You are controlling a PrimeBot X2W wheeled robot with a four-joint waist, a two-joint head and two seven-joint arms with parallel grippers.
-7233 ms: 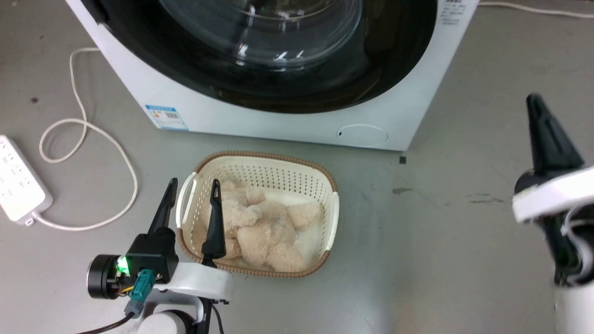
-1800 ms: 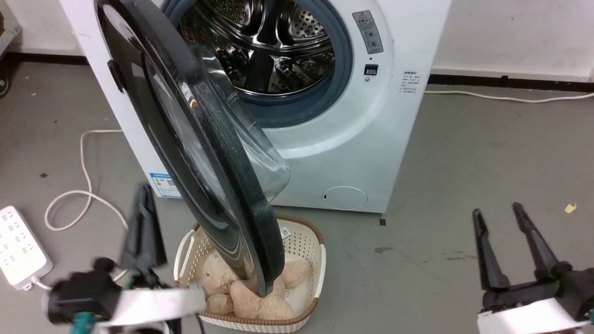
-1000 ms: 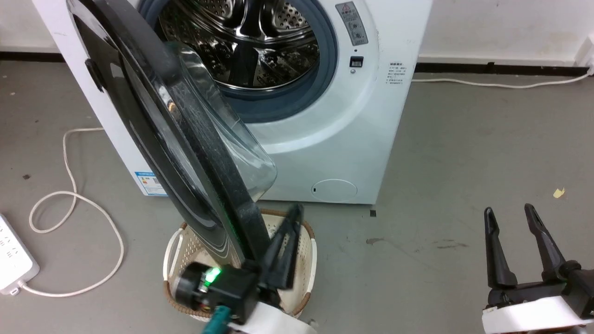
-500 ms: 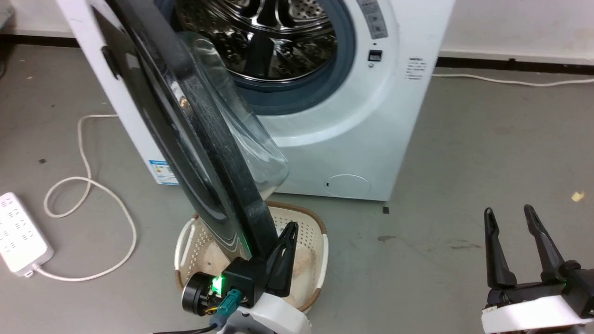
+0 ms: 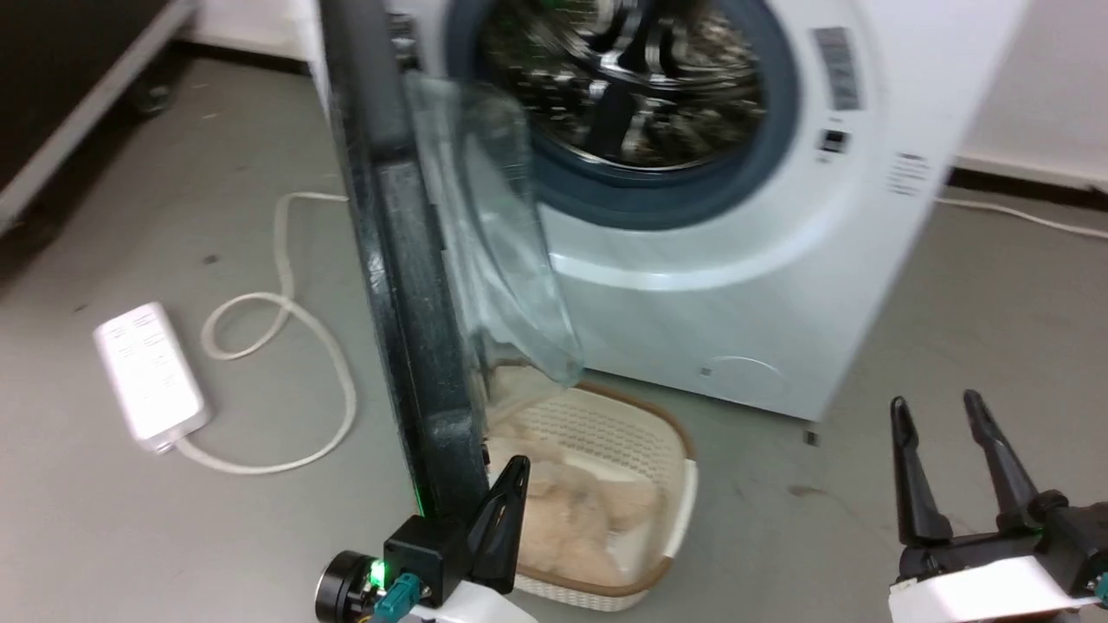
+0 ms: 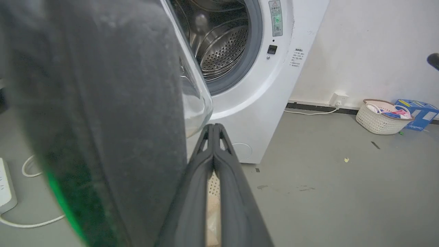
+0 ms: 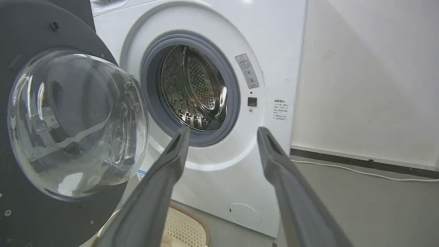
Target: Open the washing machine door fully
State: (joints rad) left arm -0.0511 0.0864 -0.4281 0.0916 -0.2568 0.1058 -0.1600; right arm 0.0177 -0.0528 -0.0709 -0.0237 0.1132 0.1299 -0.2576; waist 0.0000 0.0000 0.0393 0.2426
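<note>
The washing machine door (image 5: 407,285) looks to have swung wider than a moment ago. It showed its glossy face then and stands edge-on now, though the head has turned too and the picture is smeared, so part of that may be the camera. On the floor at the far left lies a white power strip (image 5: 151,376). Right of it the door stands out from the machine's left side, its glass bowl bulging rightward. The left gripper (image 5: 516,472) stays low against the door's inner rim with its fingers pressed together on nothing; I can't tell whether they touch it. Just right sits the basket (image 5: 684,484), then the bared drum (image 5: 632,86). At the near right the right gripper (image 5: 933,400) hangs spread and empty, as before. I'd judge the door about square to the front, with a last outward push left.
</note>
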